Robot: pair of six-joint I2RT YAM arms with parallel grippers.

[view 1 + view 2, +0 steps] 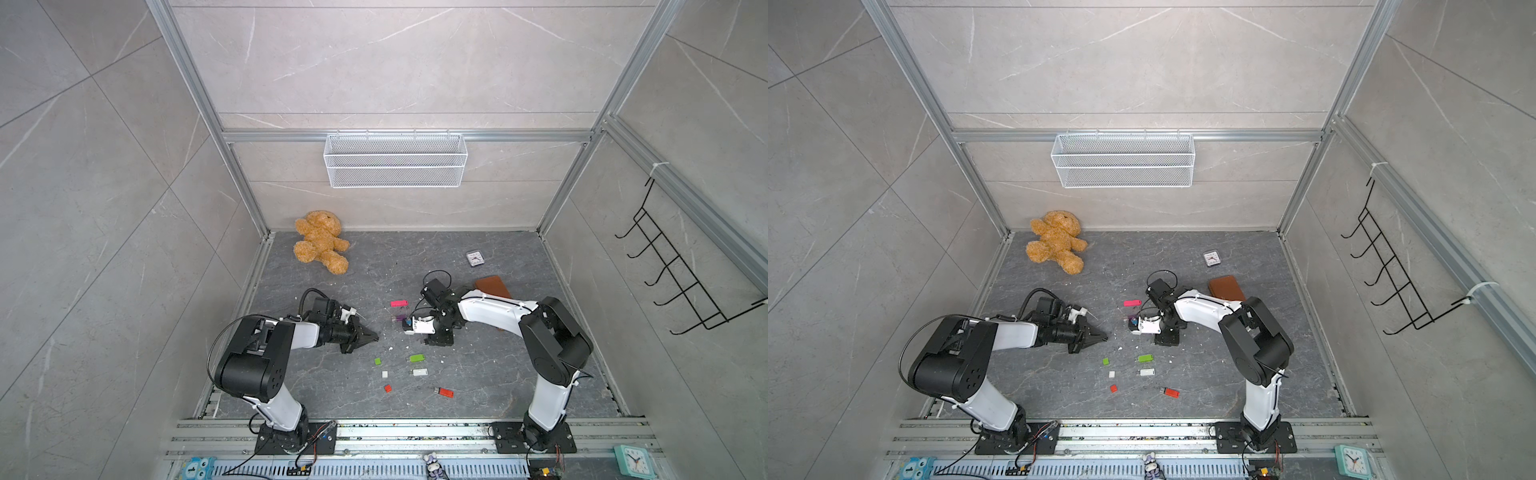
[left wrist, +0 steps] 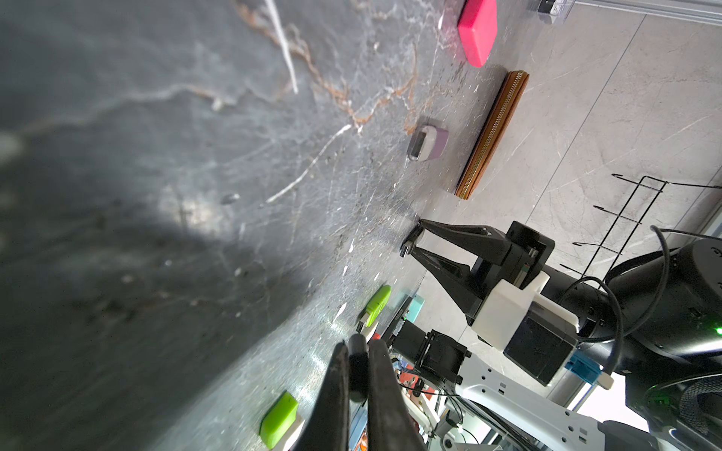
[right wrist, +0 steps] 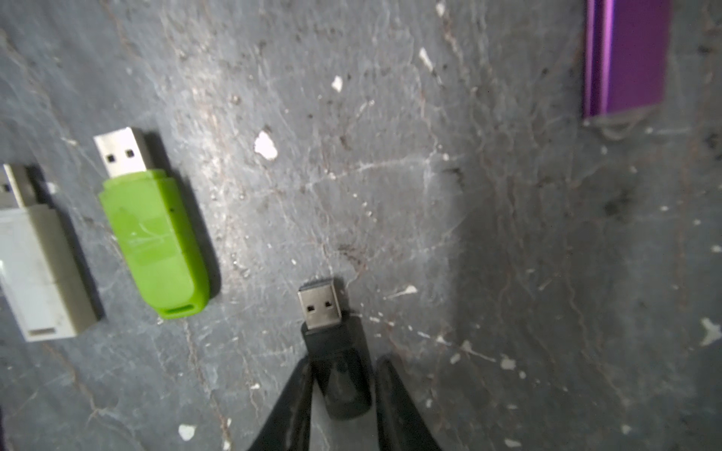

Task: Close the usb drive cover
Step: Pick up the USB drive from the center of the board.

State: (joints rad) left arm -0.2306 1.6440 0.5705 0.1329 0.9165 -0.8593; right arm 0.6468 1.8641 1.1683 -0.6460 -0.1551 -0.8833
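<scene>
The right gripper (image 3: 345,367) is pointing down at the dark grey veined floor (image 1: 490,374), its tapered black fingers (image 3: 291,394) straddling the black USB drive (image 3: 336,351). One finger is pressing against the drive's smooth, rounded plastic body, while a sliver of floor is showing between the body and the other finger, so the jaws are standing slightly apart rather than clamped. The drive is lying flat near the middle of the floor, its bare rectangular metal plug, with two small square holes, sticking out past the fingertips.

The left gripper (image 1: 372,336) is hovering to the left of this spot, well apart from it. Its jaws are pinched together on a small black cap (image 2: 357,371), a glossy piece with a rounded end.

Beside the black drive, a lime-green drive (image 3: 156,242) with a glossy shell is lying uncapped. Just beyond it a boxy white drive (image 3: 39,265) is also showing its metal plug. A purple piece (image 3: 625,58) with a brushed metallic sheen is lying on the other side.

In a top view, a green cap (image 1: 377,361), a white cap (image 1: 385,374) and a red cap (image 1: 387,388) are lying loose in a rough column nearer the arm bases. A red drive (image 1: 444,392) is lying off to their right. A pink block (image 1: 399,304) is sitting farther back. White chips are speckling the scratched floor.

A flat brown zip wallet (image 2: 492,136) is lying behind the right arm. A fuzzy tan teddy bear (image 1: 320,241) is slumping near the back wall.
</scene>
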